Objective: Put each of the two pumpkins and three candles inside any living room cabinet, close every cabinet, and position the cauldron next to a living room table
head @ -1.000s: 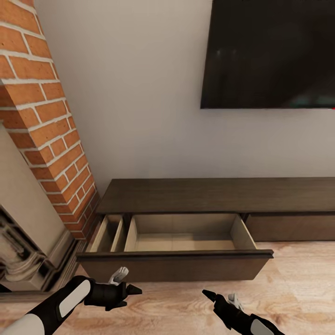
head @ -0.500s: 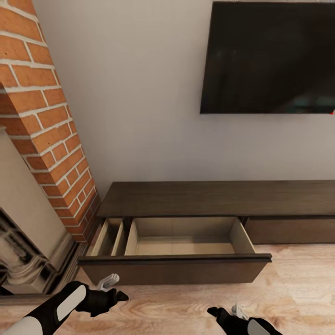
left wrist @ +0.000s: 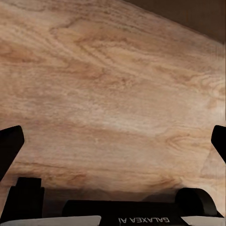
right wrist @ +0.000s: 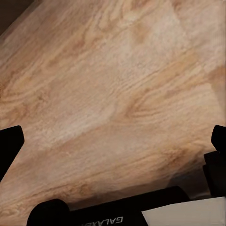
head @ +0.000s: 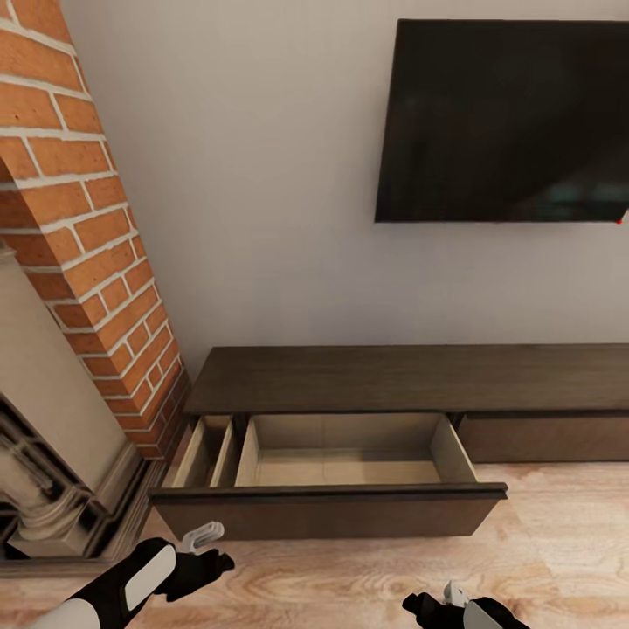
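The long dark-brown cabinet (head: 411,376) stands against the wall, and its left drawer (head: 332,511) is pulled out. Inside, the wide beige compartment (head: 349,463) is bare and a narrow compartment (head: 205,450) lies beside it. My left gripper (head: 218,563) hovers over the wood floor in front of the drawer's left end. In the left wrist view the gripper (left wrist: 113,141) is open, with floor between the fingers. My right gripper (head: 418,603) is low at the picture's bottom edge, and the right wrist view shows the gripper (right wrist: 113,141) open too. The pumpkins, candles, cauldron and table are out of view.
A brick fireplace column (head: 79,218) with a pale stone surround (head: 44,454) stands left of the cabinet. A black TV (head: 507,122) hangs on the wall above it. A closed drawer front (head: 542,437) lies to the right. Light wood floor (head: 349,577) spreads in front.
The head view has shifted, so the wall and cabinet sit lower in the picture. Both grippers have drawn back from the drawer front towards me.
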